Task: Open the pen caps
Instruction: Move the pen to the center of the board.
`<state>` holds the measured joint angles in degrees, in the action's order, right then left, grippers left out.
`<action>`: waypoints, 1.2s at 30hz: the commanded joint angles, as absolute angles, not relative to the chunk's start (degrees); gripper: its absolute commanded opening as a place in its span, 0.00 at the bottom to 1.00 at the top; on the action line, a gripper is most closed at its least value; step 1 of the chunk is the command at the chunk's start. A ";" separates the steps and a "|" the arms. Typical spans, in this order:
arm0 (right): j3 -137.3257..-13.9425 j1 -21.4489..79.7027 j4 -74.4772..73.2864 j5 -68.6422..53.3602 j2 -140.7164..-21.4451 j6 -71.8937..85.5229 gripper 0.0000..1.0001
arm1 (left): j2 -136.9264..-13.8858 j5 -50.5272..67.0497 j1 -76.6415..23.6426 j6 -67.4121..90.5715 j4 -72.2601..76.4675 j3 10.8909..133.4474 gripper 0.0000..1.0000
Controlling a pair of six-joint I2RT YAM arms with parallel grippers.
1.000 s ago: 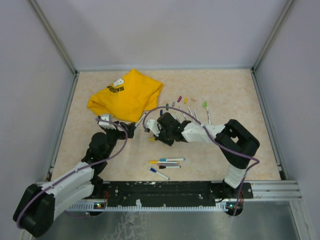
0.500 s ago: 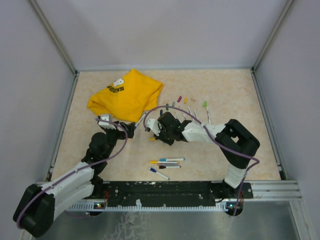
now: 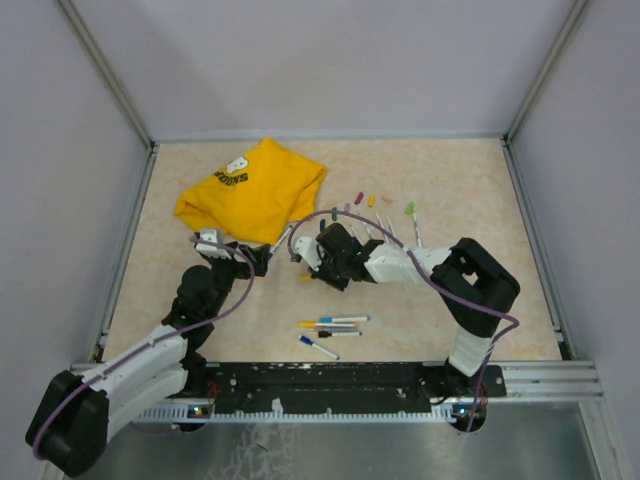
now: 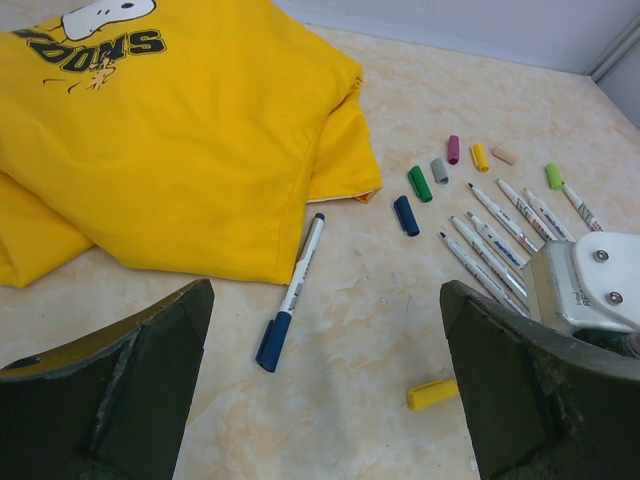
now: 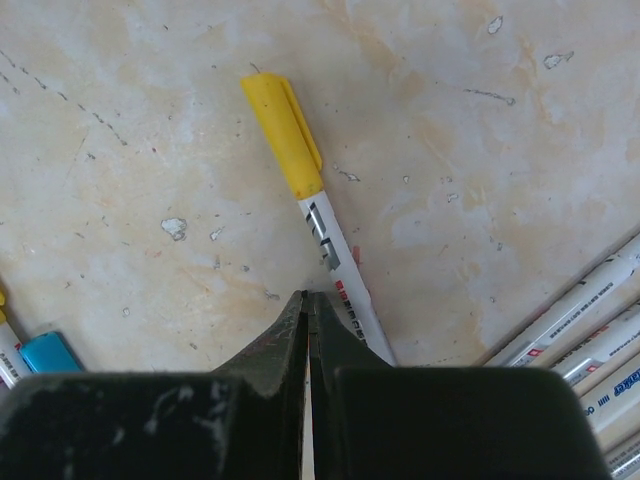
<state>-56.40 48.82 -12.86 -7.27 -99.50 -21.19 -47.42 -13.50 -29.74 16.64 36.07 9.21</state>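
Where the right gripper [image 5: 307, 297] is seen: jaws pressed flat together, nothing caught between them, tips set just beside a pen's white barrel.
Yellow-capped pen [image 5: 325, 235]: laid flat on the table [image 5: 450, 150], its yellow cap [image 5: 283, 135] seated on the end; whether the fingertips are touched by it cannot be made out.
Left gripper [image 4: 325, 300]: spread wide, nothing held, poised over a blue-capped pen [image 4: 297, 280] that is laid at the edge of the yellow T-shirt [image 4: 170, 130].
Loose pen caps [image 4: 419, 183]: blue, green, grey, purple, yellow and peach, strewn right of the shirt.
Uncapped pens [image 4: 490, 235]: lined up side by side, just beside those caps.
Cluster of pens [image 3: 330, 325]: spotted near the table's front edge, well apart from both grippers.
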 commanded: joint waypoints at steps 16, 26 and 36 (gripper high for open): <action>-56.93 46.18 -12.51 -16.00 -92.59 -22.81 0.00 | -44.30 -3.38 -29.44 27.81 34.72 8.30 0.98; -57.58 40.77 -16.13 -25.53 -89.62 -26.70 0.44 | -43.70 -4.35 -29.48 25.56 32.60 8.22 0.99; -60.84 39.02 -21.10 -31.58 -90.32 -35.81 0.57 | -46.20 -4.25 -29.44 22.98 33.57 8.58 1.00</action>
<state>-56.60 38.87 -19.62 -28.03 -92.29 -29.95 -44.93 -4.60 -29.74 24.51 32.18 8.60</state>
